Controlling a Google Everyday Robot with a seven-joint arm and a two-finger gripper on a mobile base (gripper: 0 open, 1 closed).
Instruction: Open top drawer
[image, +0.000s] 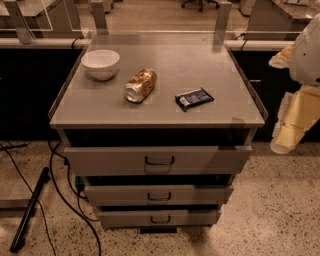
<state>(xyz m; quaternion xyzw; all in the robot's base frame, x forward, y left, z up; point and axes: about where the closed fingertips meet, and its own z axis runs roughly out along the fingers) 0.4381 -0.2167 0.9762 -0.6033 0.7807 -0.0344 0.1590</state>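
The top drawer (110, 161) is the widest of three grey metal fronts under the cabinet's top. Its dark wire handle (159, 161) sits at its centre. A dark gap shows between the drawer's upper edge and the cabinet top (225, 112). Two narrower drawer fronts (115, 194) (125, 218) lie below it. My gripper (290, 127), pale yellow on a white arm, hangs at the right edge of the view. It is to the right of the cabinet, higher than the cabinet top, and touches nothing.
On the cabinet top stand a white bowl (100, 63), a gold can lying on its side (141, 85) and a dark snack packet (194, 98). Black cables (60, 190) and a black bar (30, 210) lie on the speckled floor at the left. Dark counters run behind.
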